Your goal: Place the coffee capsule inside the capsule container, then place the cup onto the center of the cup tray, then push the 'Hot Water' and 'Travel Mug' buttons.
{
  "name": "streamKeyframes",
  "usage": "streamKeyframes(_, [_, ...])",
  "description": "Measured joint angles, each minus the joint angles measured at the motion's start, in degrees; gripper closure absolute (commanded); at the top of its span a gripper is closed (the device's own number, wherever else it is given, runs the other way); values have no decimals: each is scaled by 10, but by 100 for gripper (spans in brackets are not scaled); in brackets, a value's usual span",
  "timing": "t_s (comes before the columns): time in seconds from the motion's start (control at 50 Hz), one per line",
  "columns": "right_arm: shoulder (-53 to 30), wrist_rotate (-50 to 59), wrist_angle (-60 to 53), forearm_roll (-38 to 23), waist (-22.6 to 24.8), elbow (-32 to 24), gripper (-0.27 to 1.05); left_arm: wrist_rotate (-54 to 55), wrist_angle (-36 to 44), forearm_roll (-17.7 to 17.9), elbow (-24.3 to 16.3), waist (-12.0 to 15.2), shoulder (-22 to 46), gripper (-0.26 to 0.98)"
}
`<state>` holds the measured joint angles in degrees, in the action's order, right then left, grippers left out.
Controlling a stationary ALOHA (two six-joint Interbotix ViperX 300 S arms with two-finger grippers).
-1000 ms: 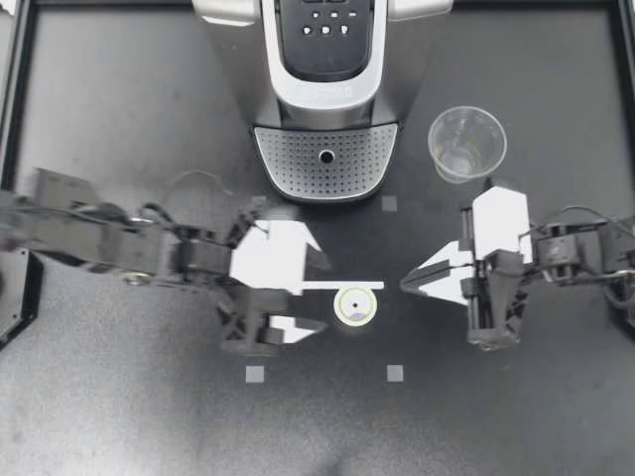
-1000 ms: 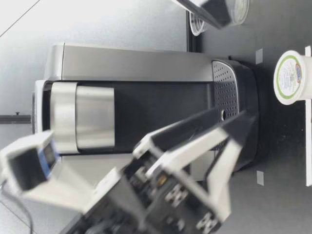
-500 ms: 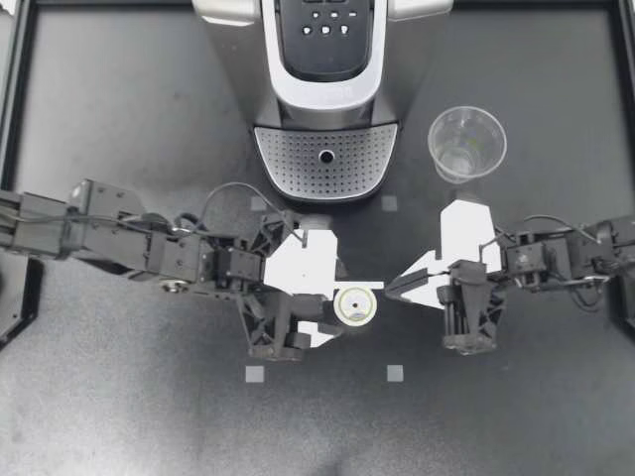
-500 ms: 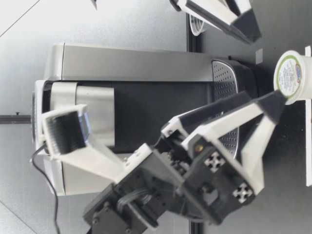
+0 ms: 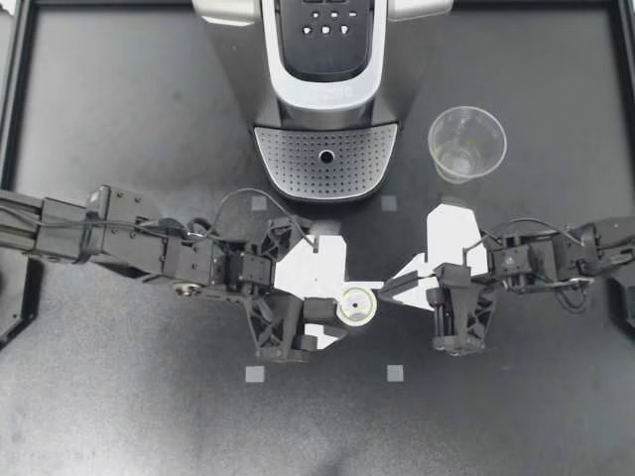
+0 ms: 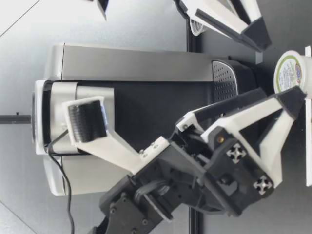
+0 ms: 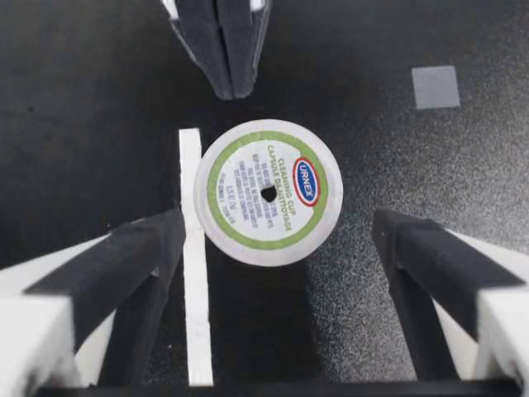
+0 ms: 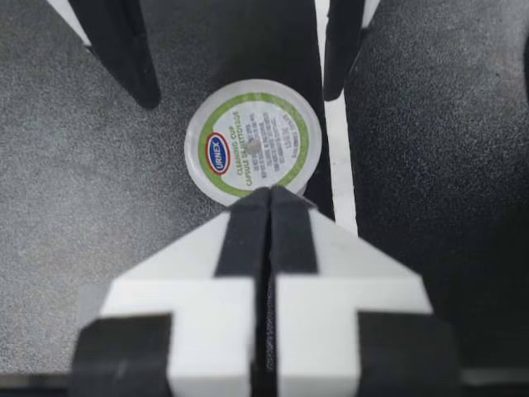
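Coffee capsule [image 5: 356, 305] stands upright near the desk's middle, between the wide-open, empty fingers of my left end effector [image 5: 340, 307]. My right end effector [image 5: 385, 290], pinched shut on nothing, points at it from just beside its opposite side.

Black table [image 5: 119, 119] w/ capsule [image 5: 356, 306], cup [image 5: 466, 144], coffee machine [image 5: 327, 99].

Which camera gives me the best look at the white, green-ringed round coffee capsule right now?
The left wrist view: the white, green-ringed round coffee capsule shows whole, large and unblocked. The right wrist view hides its near edge, the top view shows it small, and the low view shows it at a slant, partly hidden.
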<state>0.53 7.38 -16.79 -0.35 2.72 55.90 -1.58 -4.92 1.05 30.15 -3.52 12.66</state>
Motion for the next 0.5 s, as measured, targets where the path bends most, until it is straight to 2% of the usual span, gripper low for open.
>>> streamKeyframes(0.5, [-17,0,0,0,0,-8,71,0,0,0,-14,1,21,-13])
